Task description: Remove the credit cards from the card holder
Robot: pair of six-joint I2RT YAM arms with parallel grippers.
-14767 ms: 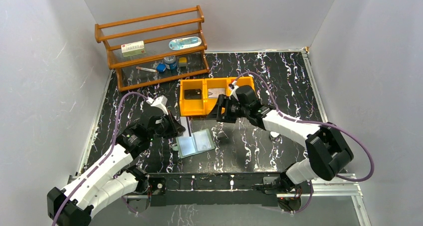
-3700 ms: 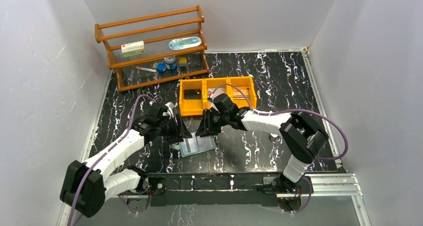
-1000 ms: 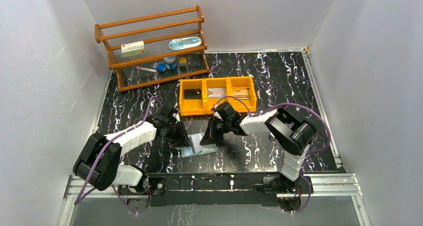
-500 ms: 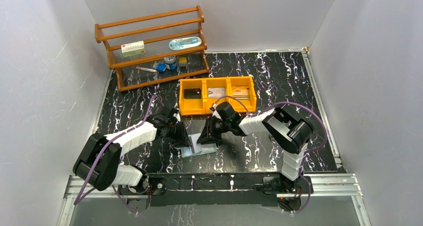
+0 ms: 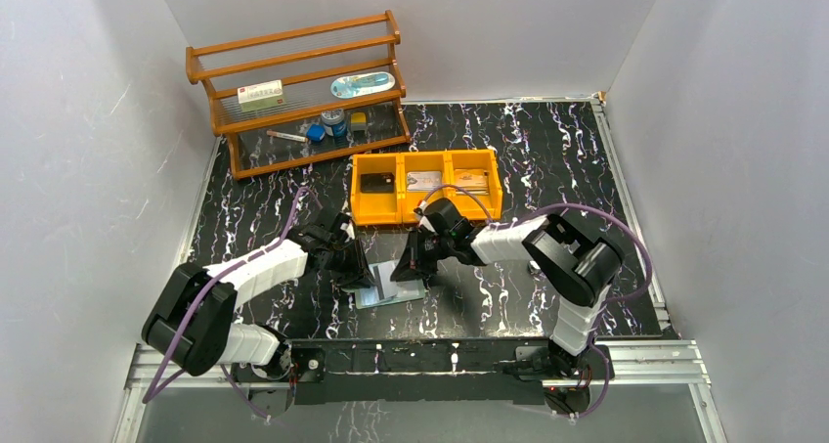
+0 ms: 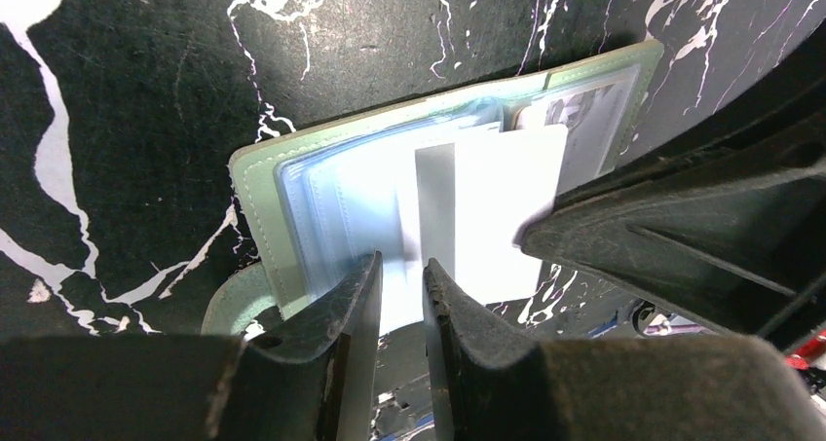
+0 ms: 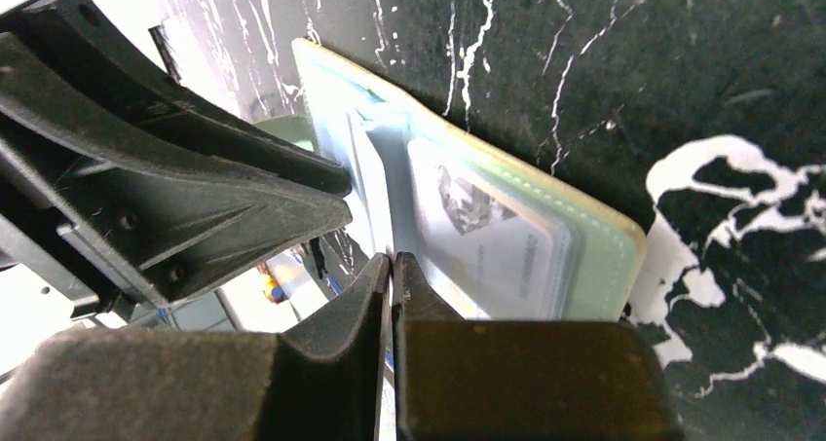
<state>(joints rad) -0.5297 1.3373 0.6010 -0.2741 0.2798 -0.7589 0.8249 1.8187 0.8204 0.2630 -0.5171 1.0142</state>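
Note:
The card holder (image 5: 391, 294) lies open near the table's front; its pale teal cover (image 6: 258, 183) (image 7: 604, 256) carries clear sleeves. My left gripper (image 5: 360, 270) (image 6: 401, 263) is just over the holder's left-hand sleeves, its jaws a narrow gap apart. My right gripper (image 5: 409, 264) (image 7: 391, 258) is shut on a thin pale sheet (image 6: 497, 198) (image 7: 375, 159) standing at the holder's middle; card or sleeve leaf, I cannot tell. One credit card (image 7: 487, 227) (image 6: 584, 110) sits in the right-hand sleeve. Other credit cards (image 5: 423, 181) (image 5: 469, 181) lie in the orange bin.
The orange three-compartment bin (image 5: 376, 213) stands just behind both grippers, with a dark object (image 5: 376, 182) in its left compartment. A wooden rack (image 5: 293, 91) with small items stands at the back left. White walls close off three sides.
Since the earliest frames both grippers have come down onto the open holder. Over the last second the right gripper has closed and shifted slightly at the holder's middle; the left arm is still.

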